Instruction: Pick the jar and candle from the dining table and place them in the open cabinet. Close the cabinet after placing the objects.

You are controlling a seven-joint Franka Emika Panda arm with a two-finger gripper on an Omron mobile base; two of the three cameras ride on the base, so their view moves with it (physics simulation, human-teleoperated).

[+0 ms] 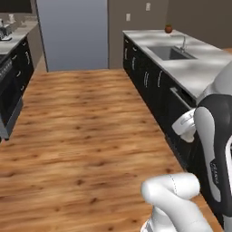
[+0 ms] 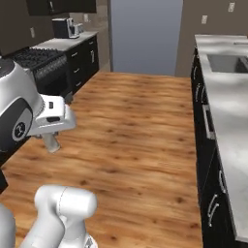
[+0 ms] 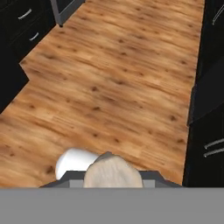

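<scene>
Broadly, a wooden floor (image 1: 86,131) of warm, knotty orange-brown planks runs between two rows of glossy black drawer fronts (image 1: 149,81) with short silver handles; along the right row lies a long pale grey marble surface (image 1: 199,68), smooth and faintly mottled, with a rectangular steel sink (image 1: 170,53) sunk near its far end and a thin curved tap at the sink's right edge; at the far end of the floor stands a tall, flat grey-blue panel (image 1: 72,34); on the left side a black stove (image 2: 36,58) with grated burners sits level with a second pale surface (image 2: 63,42), and a boxy dark-and-silver coffee machine (image 2: 65,27) stands at that surface's far end; a small round red-brown pot (image 1: 168,28) stands at the far edge of the sink's surface.

The tool (image 2: 50,137) hangs from the white hand, held up over the floor planks, well apart from both surfaces; it is clenched on a slim, pale, matte thing, seemingly the candle (image 2: 51,144), which sticks out below the hand, slightly tilted; in the hand view it shows as a cream rounded shape (image 3: 113,170) between the dark tips, with a smooth white cylinder just beside it, too close to tell its parts apart.
</scene>
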